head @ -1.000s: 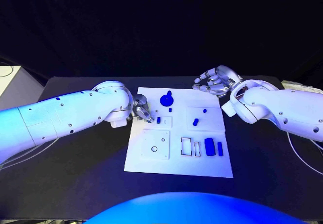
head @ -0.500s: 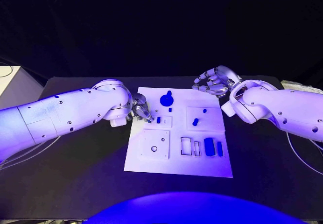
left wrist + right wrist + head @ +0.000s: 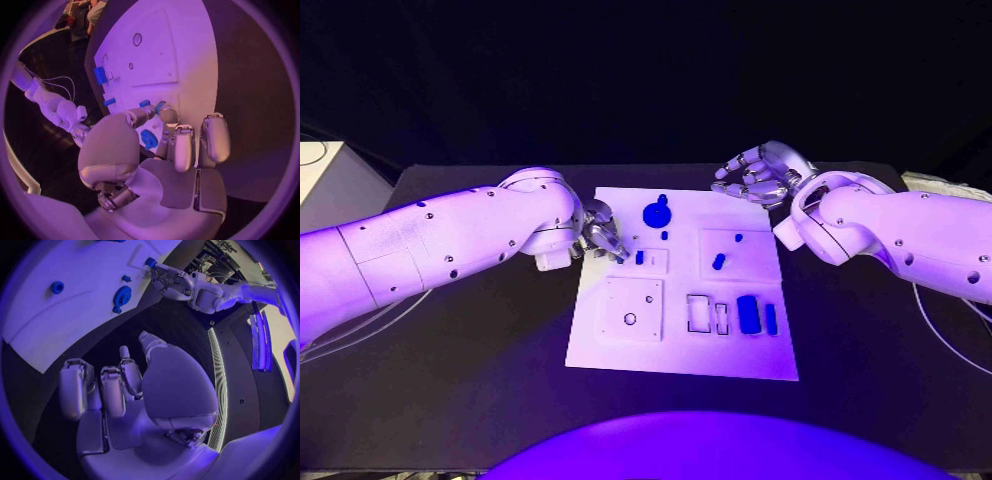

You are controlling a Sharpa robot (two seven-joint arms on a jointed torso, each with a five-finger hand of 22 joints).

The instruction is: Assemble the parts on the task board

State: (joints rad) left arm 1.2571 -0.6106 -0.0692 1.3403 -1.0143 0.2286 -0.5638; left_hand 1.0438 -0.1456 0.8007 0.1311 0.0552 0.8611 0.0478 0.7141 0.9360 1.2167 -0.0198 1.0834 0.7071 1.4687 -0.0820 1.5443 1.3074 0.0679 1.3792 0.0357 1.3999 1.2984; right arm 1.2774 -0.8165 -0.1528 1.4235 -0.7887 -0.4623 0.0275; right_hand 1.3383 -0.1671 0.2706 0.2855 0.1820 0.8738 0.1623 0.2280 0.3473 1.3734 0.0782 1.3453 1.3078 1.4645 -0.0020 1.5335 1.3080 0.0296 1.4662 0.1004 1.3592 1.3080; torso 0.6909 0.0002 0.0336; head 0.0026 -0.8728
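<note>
The flat white rectangular task board (image 3: 678,345) lies mid-tabletop on the matte black tabletop (image 3: 473,380), bearing small glossy blue plastic parts: a round keyed piece (image 3: 655,213) near its far edge and a rounded bar (image 3: 749,311) toward its right edge. The silver left hand (image 3: 602,237) at the board's left edge pinches a small blue peg (image 3: 145,104) in its fingers (image 3: 142,116). The silver right hand (image 3: 759,174) hovers off the board's far right corner, fingers loosely curled and holding nothing.

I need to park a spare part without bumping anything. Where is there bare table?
The black table is bare along its near edge, in front of the task board, and near-right of the board under the right arm. It is crowded at the board's far-left edge, where the left hand works, and at the far-right corner by the right hand.
</note>
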